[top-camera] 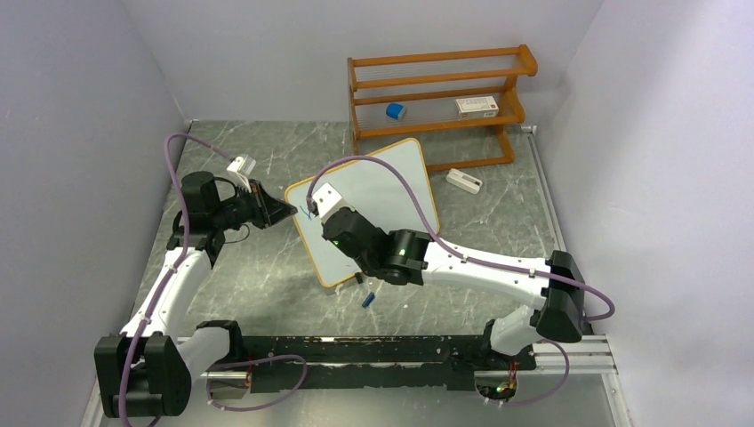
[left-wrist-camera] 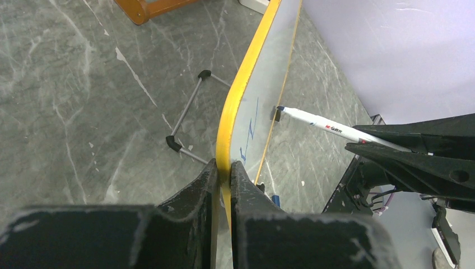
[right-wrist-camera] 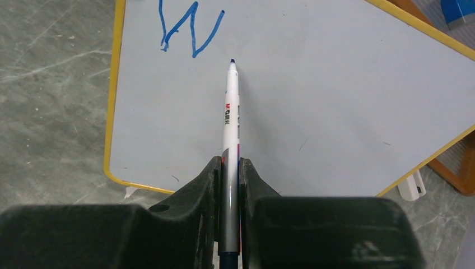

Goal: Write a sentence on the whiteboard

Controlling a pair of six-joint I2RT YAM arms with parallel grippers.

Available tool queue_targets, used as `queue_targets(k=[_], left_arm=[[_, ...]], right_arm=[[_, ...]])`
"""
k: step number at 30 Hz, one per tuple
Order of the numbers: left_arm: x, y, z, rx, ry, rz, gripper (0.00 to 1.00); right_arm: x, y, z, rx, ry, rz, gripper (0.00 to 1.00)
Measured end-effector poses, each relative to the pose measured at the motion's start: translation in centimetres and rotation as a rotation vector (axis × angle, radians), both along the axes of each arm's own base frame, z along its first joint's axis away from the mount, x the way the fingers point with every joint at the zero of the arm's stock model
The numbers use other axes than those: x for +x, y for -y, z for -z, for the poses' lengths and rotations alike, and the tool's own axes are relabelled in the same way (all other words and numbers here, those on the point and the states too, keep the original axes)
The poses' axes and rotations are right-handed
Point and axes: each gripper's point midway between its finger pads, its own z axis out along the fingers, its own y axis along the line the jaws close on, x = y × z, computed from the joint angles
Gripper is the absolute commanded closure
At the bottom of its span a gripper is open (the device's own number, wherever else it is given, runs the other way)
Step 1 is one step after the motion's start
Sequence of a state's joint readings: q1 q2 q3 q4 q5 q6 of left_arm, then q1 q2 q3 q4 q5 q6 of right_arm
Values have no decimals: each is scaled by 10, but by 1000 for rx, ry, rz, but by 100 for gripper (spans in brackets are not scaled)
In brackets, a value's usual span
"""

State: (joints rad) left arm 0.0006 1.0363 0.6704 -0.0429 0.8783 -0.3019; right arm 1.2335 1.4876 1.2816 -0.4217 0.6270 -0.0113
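The grey marbled table [top-camera: 267, 276] carries the whiteboard [top-camera: 382, 191] near its middle, propped at a slant and turned so that one corner points at each arm's side. The orange rack [top-camera: 436, 98] stands behind it at the far edge. The left gripper [top-camera: 283, 210] is pinched tight on the board's yellow frame [left-wrist-camera: 241, 95] at the left corner, bracing it. The right gripper [top-camera: 313, 216] reaches in from the right over the board face, jaws clamped narrow on a white marker [right-wrist-camera: 231, 117]. The marker's long axis runs straight out from the fingers, up the board toward its far-left edge. Of the sentence, only a blue W [right-wrist-camera: 187, 31] stands, close to that left corner. The marker's tip sits just right of and below the W's last stroke. Whether it touches the surface cannot be told. In my judgement the next letter belongs immediately right of the W, so the pen needs only a short shift toward the bare board [right-wrist-camera: 336, 101] stretching to the right corner.
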Motion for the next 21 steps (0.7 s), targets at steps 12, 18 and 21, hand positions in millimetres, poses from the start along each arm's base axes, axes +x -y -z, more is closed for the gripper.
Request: queue_targets(k=[12,18,21], left_arm=[[0,0,0,0,0,0,95],[0,0,0,0,0,0,95],[0,0,0,0,0,0,95]], right_arm=[[1,-4,4,-2,0,1,100],[3,-6,9,-11,-2,1,100],[3,-8,7,-2,2,2,100]])
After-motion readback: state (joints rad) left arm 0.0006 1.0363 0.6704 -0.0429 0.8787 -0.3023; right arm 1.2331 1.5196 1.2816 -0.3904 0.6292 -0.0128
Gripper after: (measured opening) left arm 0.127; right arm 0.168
